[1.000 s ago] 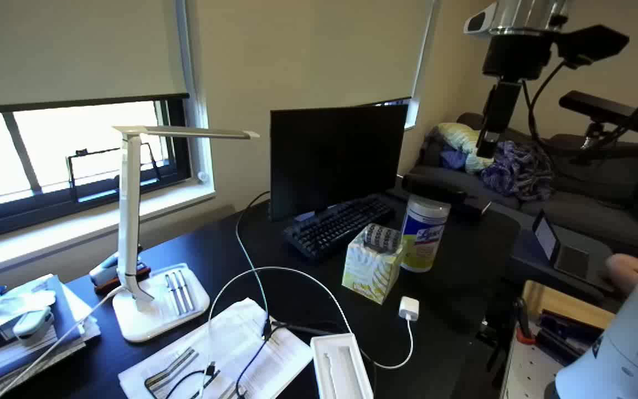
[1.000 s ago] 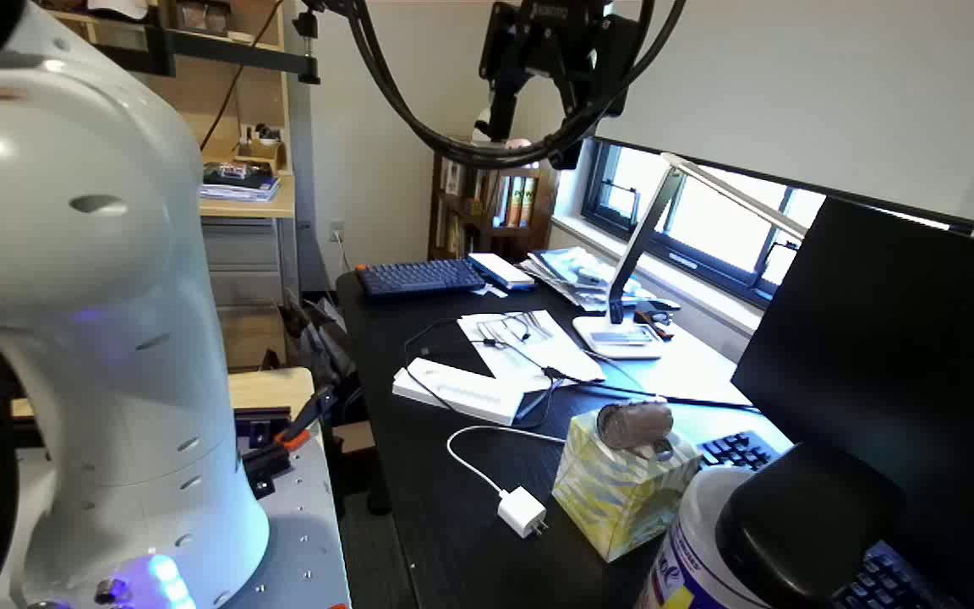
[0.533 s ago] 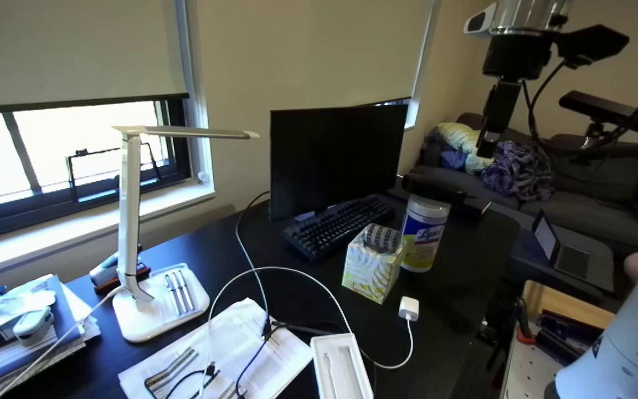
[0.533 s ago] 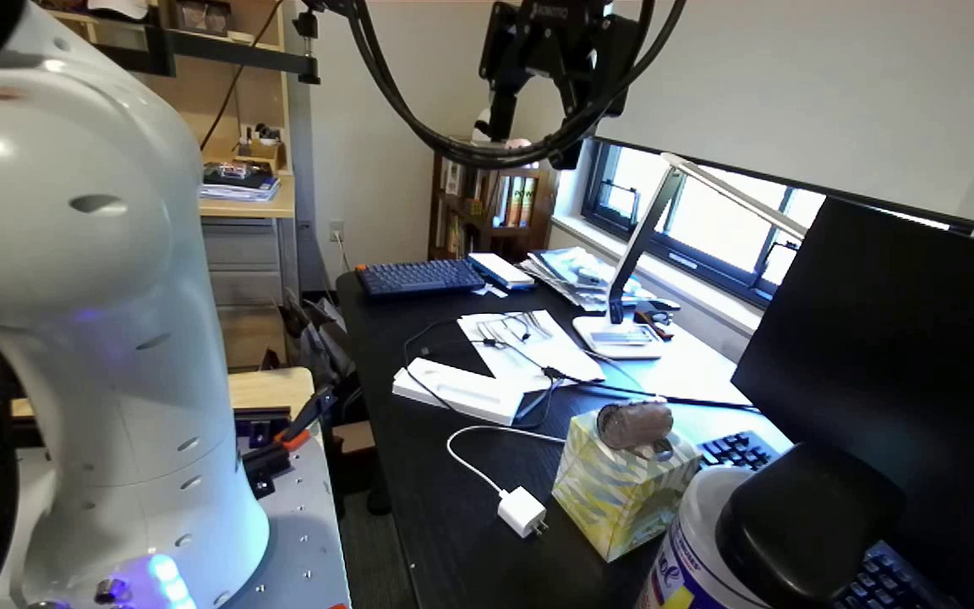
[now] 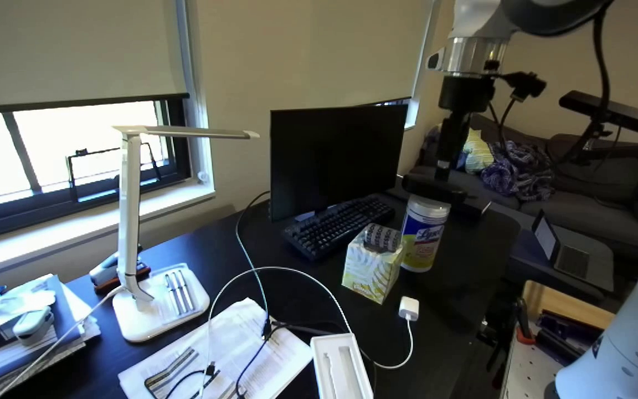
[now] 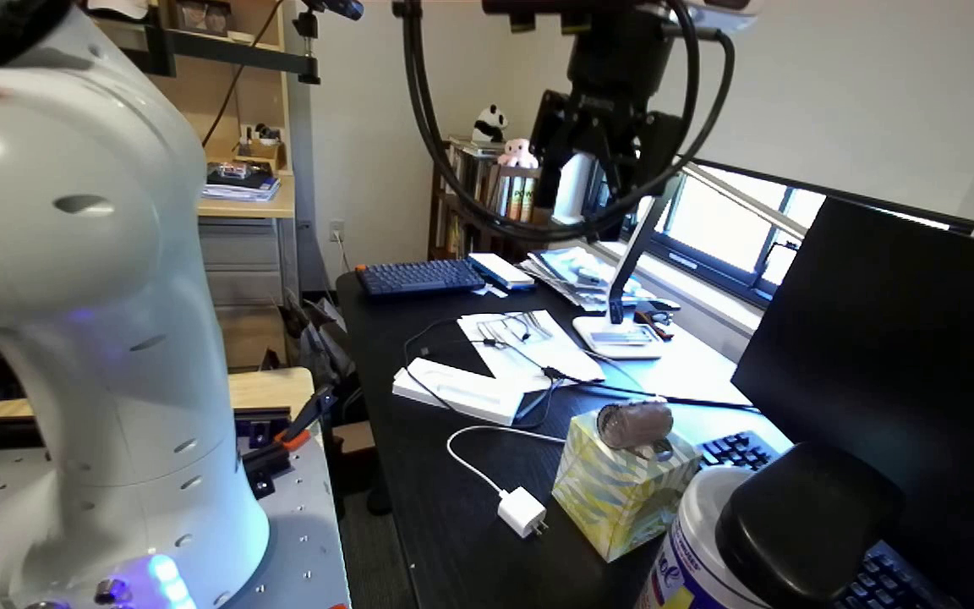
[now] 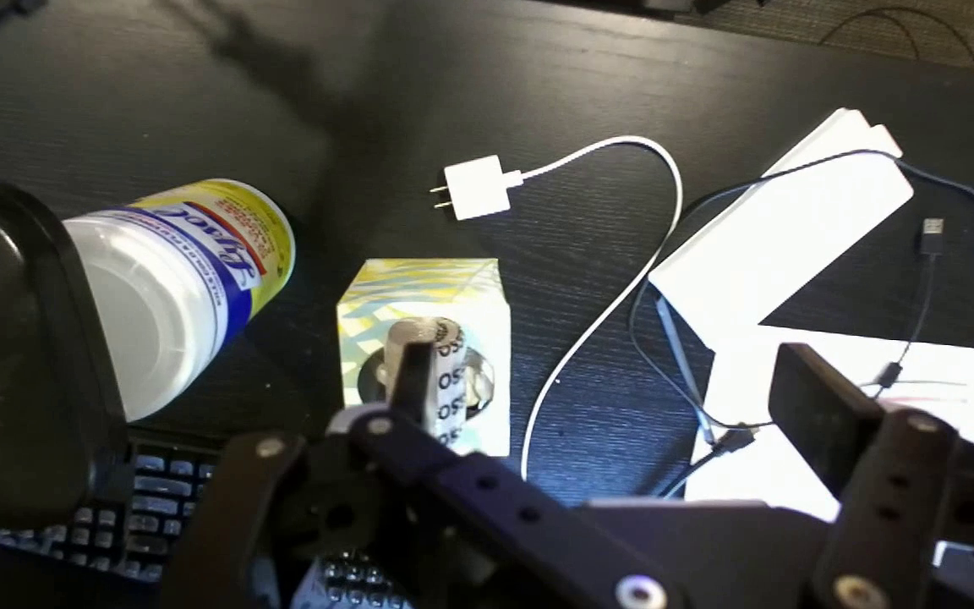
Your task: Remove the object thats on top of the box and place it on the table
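Observation:
The box (image 5: 371, 271), cream-yellow and patterned, stands on the dark table (image 5: 435, 343). A small roll with printed lettering (image 5: 382, 238) lies on the box's top. The box (image 6: 614, 491) and roll (image 6: 635, 425) show in another exterior view. In the wrist view the roll (image 7: 451, 381) on the box (image 7: 428, 279) is partly hidden behind the left finger. My gripper (image 7: 605, 355) is open and empty, and the roll is not between its fingers. In both exterior views the gripper (image 5: 443, 169) hangs well above the table; it also shows here (image 6: 593, 186).
A yellow-labelled canister (image 5: 423, 235) stands close beside the box, with a black rounded object (image 6: 808, 524) by its top. A monitor (image 5: 335, 160) and keyboard (image 5: 341, 221) are behind. A white charger (image 7: 477, 188) with cable, papers, a white tray (image 5: 341, 366) and a lamp (image 5: 130, 216) are around.
The arm has moved. The gripper is lower, further left in an exterior view and further right in another. The box and roll have not moved.

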Robot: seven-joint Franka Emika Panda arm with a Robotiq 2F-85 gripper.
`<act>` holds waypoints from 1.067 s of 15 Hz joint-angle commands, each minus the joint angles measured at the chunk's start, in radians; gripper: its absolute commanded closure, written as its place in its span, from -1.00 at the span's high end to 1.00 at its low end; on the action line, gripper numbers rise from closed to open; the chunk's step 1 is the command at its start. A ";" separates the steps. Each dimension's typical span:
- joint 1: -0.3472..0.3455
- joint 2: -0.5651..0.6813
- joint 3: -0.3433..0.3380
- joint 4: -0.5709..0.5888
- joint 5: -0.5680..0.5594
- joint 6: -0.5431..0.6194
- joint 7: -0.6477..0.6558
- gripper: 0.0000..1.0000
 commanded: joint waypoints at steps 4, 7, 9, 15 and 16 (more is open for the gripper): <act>-0.102 0.271 -0.013 -0.031 -0.138 0.258 0.029 1.00; -0.143 0.418 -0.076 -0.053 -0.191 0.437 -0.042 1.00; -0.151 0.493 -0.097 -0.047 -0.186 0.503 -0.072 1.00; -0.138 0.614 -0.102 -0.025 -0.057 0.622 -0.274 1.00; -0.139 0.625 -0.099 -0.019 -0.039 0.629 -0.298 1.00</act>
